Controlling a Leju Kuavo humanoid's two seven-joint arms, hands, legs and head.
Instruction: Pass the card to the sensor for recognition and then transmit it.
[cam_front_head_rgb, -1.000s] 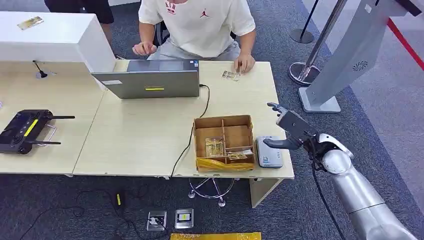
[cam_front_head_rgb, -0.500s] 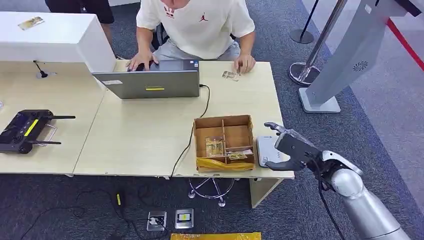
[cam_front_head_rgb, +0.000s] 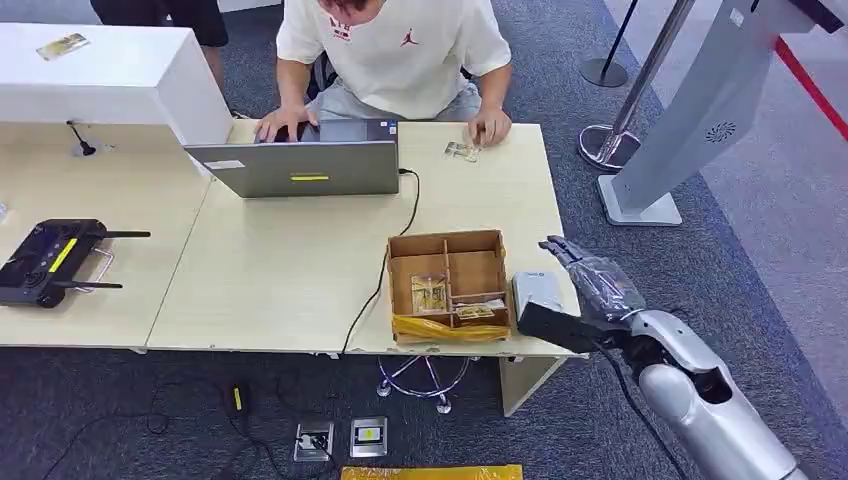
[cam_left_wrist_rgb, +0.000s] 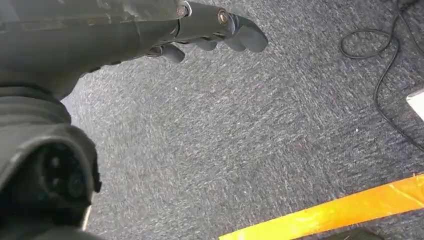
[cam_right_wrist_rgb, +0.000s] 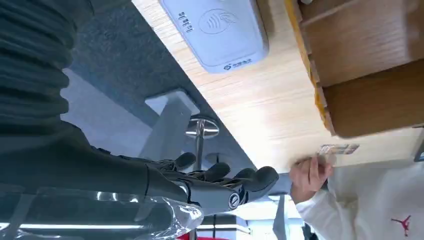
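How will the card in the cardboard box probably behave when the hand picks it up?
The card looks thin and flat, so it is probably light and fairly stiff. It lies flat on the floor of a walled box compartment, so getting fingers under an edge may be hard. Its glossy surface could be slippery. The right hand holds nothing.

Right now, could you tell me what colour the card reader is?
The card reader is pale grey-white, clearest in the right wrist view.
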